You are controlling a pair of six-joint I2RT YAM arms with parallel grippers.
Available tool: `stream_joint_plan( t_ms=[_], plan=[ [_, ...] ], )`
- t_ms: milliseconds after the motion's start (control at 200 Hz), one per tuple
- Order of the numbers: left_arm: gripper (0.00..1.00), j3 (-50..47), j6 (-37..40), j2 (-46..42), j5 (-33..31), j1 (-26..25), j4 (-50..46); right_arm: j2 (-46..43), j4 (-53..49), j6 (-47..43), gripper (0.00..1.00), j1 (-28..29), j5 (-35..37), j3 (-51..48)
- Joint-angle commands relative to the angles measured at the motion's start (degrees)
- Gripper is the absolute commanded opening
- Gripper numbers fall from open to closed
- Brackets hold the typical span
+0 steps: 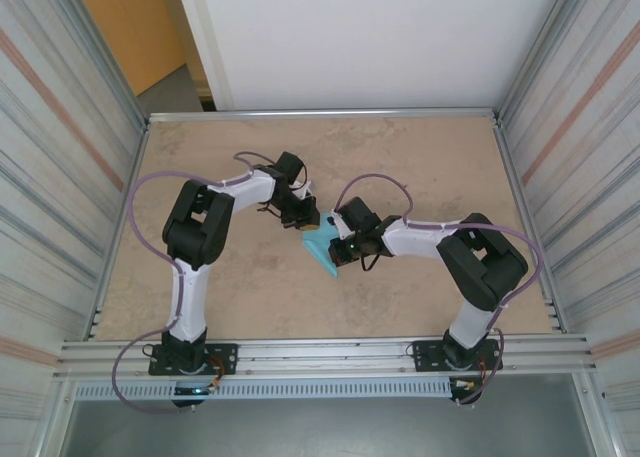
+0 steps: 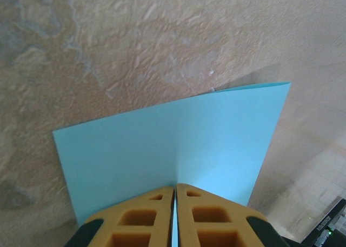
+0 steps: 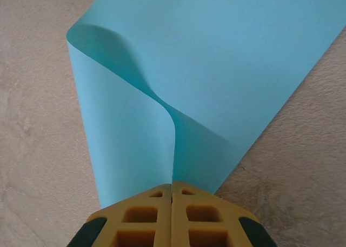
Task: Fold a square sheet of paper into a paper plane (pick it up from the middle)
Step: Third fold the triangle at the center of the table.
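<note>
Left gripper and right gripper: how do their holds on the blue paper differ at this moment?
The left gripper pinches a part of the paper that spreads nearly flat; the right gripper pinches a part that bends into a curved fold. From above, the left gripper meets the paper at its far side, the right gripper at its right side. Both are shut on the same paper.

Twin white-and-black arms
Left arm [image 1: 184, 295] and right arm [image 1: 415, 239] share white links, black joint housings and lilac cables [image 1: 147, 181]; black bases [image 1: 190, 358] sit on the rail [image 1: 320, 352]; left end effector [image 2: 174, 187] and right end effector [image 3: 172, 184] carry ochre honeycombed fingers [image 2: 145, 221].
</note>
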Motion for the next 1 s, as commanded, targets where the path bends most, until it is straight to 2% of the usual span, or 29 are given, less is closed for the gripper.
stream_joint_plan(
  t_ms=[0,246,421,536,677,852,997],
  plan=[
    [0.10,0.32,0.51,2.26,-0.94,-0.38,-2.71,0.16,-1.72,1.35,0.05,-0.13,1.21,1.05],
    [0.10,1.18,0.24,1.32,-0.60,-0.42,-2.98,1.54,-2.41,1.59,0.05,-0.08,1.28,1.00],
    [0.15,-0.18,-2.22,-6.27,-1.20,-0.27,-0.48,2.03,-3.03,1.66,0.05,-0.07,1.15,1.05],
    [0.23,-4.90,-5.64,-11.82,-2.09,0.49,2.78,2.12,-3.12,1.70,0.05,-0.07,1.02,1.19],
    [0.27,-13.07,-10.49,-17.75,-0.64,1.02,8.29,2.47,-3.12,1.61,0.05,-0.12,0.58,1.48],
    [0.27,-21.93,-17.28,-22.53,3.60,-0.18,16.37,2.81,-3.39,1.48,0.05,-0.10,0.27,1.85],
    [0.25,-25.79,-19.50,-22.97,3.63,-2.19,18.36,2.82,-3.53,1.59,0.05,-0.11,0.23,2.04]
  ],
)
